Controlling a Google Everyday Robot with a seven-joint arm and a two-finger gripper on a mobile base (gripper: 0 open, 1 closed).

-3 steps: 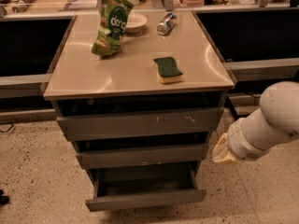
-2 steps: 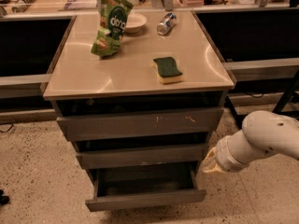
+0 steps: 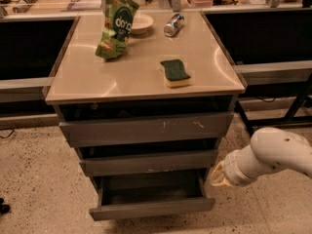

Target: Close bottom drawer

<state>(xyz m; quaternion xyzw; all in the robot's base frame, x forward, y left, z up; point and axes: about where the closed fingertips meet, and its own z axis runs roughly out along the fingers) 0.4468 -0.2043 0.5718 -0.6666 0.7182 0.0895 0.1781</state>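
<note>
The bottom drawer (image 3: pixel 151 208) is the lowest of three dark grey drawers in the cabinet. It stands pulled out, and its dark inside shows from above. Above it are the middle drawer front (image 3: pixel 148 163) and the top front with white scratches (image 3: pixel 146 128), both slightly out. My gripper (image 3: pixel 217 175) is at the end of the white arm that enters from the right. It sits just right of the open drawer's right side, close to the cabinet's lower corner. Only its yellowish tip shows.
On the beige cabinet top (image 3: pixel 87 77) lie a green snack bag (image 3: pixel 115 27), a white bowl (image 3: pixel 139 23), a can (image 3: pixel 173 24) and a green-yellow sponge (image 3: pixel 174 73). Dark counters flank the cabinet. A metal frame leg (image 3: pixel 297 104) stands at right. The floor is speckled.
My arm has dropped and moved left, from beside the middle drawer down towards the bottom drawer's right side. The drawers have not moved.
</note>
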